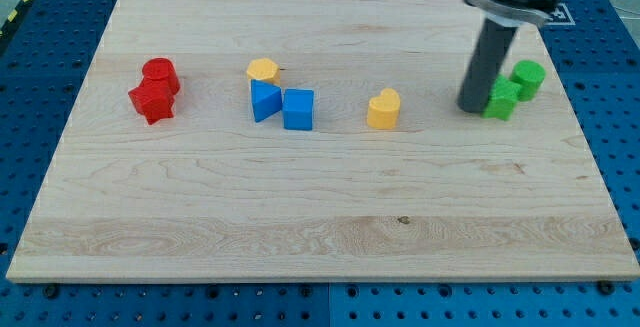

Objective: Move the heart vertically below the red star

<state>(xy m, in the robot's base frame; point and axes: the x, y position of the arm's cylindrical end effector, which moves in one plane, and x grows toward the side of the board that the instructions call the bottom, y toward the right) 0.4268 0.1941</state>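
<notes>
Yellow heart (383,110) right of board centre, far right of red star (152,102): likely light, rigid, apt to slide; best pushed on right flank. My tip (470,107) farther right, touching green blocks (503,98); no pincer, holding nothing.

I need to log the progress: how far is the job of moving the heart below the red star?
Done: nothing visible yet. The yellow heart sits mid-board, far to the view's right of the red star. In hand: my tip is beside the green blocks, to the view's right of the heart, not touching it. Left: push the heart toward the view's left until it lies below the star.
</notes>
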